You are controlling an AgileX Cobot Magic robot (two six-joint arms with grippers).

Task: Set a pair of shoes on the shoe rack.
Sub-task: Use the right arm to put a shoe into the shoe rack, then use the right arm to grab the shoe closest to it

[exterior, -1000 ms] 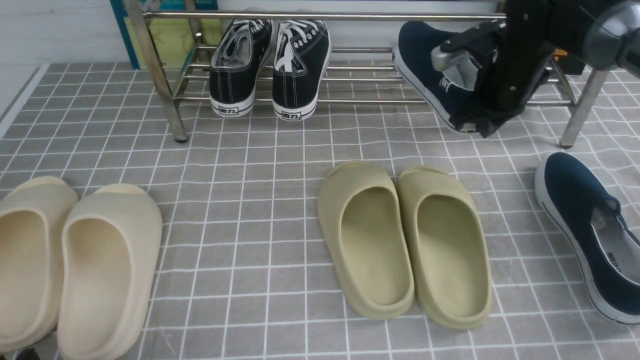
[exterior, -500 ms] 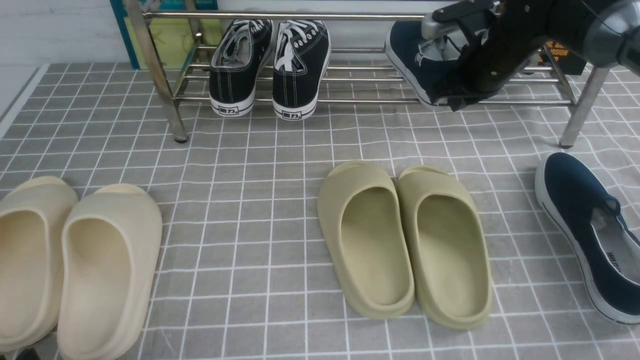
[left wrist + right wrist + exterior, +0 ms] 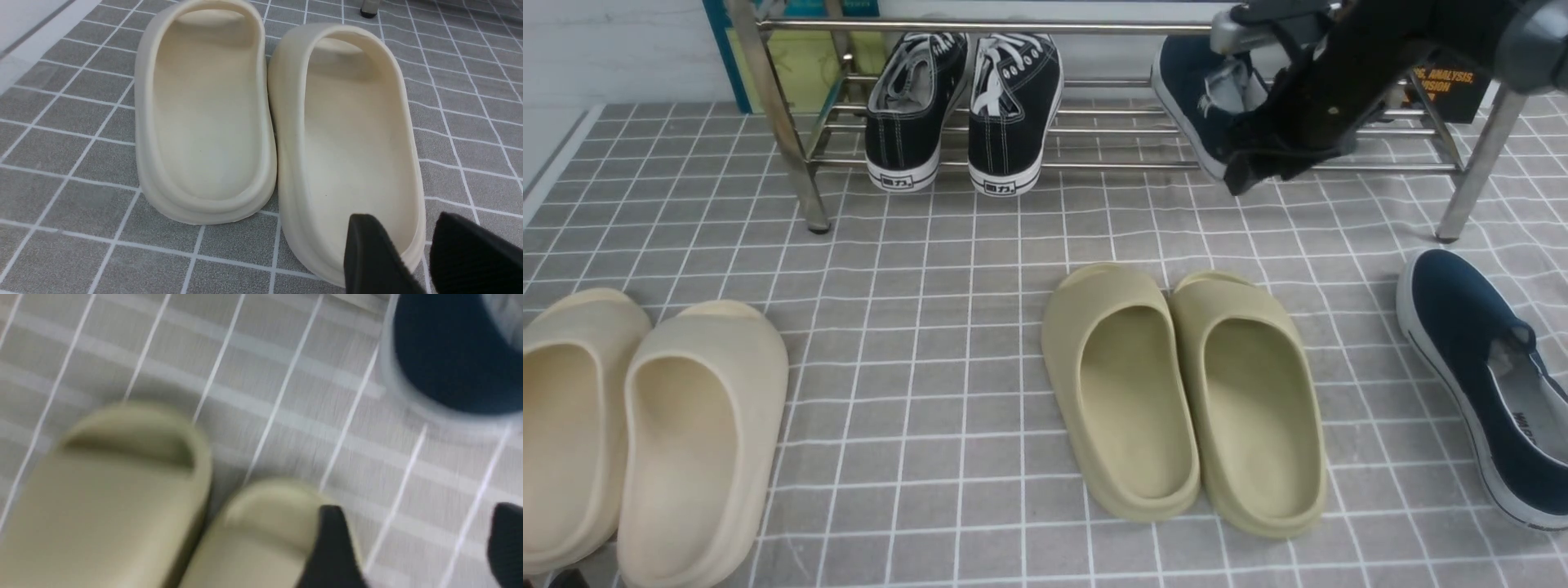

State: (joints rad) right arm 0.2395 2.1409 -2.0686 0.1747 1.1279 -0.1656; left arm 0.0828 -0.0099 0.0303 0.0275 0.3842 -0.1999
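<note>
One navy-blue slip-on shoe (image 3: 1186,90) lies on the right part of the silver shoe rack (image 3: 1094,26), heel toward me, partly hidden by my right arm. The other navy shoe (image 3: 1474,359) lies on the floor at the right; the racked shoe's heel shows in the right wrist view (image 3: 445,355). My right gripper (image 3: 1245,173) hangs just in front of the rack's edge. In its wrist view (image 3: 419,510) the jaws stand wide apart with only floor between them. My left gripper (image 3: 408,222) is open and empty above the heel of a cream slide.
Black lace-up sneakers (image 3: 964,106) stand on the rack's left part. Olive slides (image 3: 1184,392) lie mid-floor, also in the right wrist view (image 3: 122,490). Cream slides (image 3: 645,425) lie at the near left, filling the left wrist view (image 3: 278,114). A rack leg (image 3: 1470,171) stands at the right.
My right gripper carried the navy shoe up and back onto the rack's bars, then let go of it. Its jaws now stand open and empty. The left arm's view gives no earlier frame.
</note>
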